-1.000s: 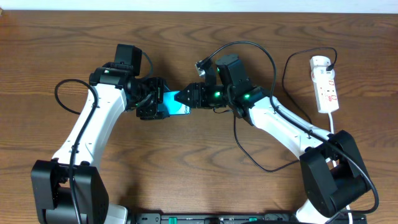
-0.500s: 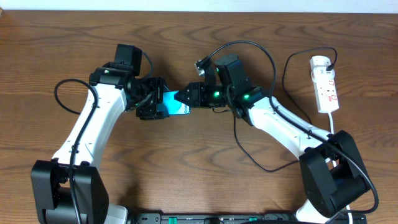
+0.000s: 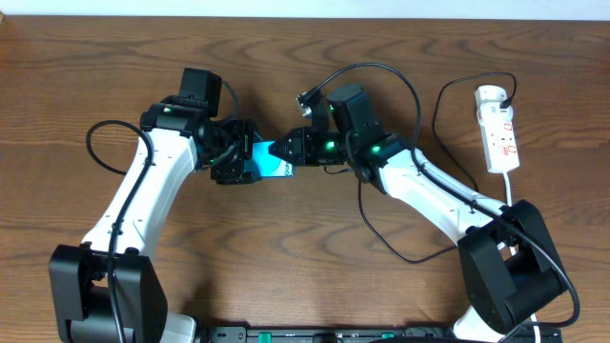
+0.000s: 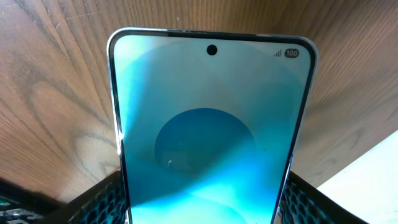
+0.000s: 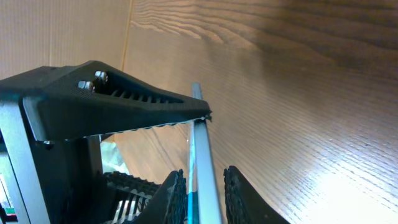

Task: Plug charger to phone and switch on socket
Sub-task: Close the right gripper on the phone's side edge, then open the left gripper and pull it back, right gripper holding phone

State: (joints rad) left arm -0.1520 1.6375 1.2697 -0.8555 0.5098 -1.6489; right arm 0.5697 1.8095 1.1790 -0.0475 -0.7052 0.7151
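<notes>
Left end effector [image 3: 246, 160] is clenched on the phone [image 3: 274, 166] by its long edges, the camera-hole end jutting free above bare bench [image 3: 286, 276]. Right end effector [image 3: 291, 149] meets the phone from the opposite side. Its fingers [image 5: 175, 194] straddle the thin edge with little gap, though I cannot tell if they press. Well beyond it, the socket [image 3: 499, 129] lies near the bench edge, with the charger [image 3: 437, 114] looping beside it.

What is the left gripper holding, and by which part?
The left gripper holds the phone by its two long edges, around the middle.
</notes>
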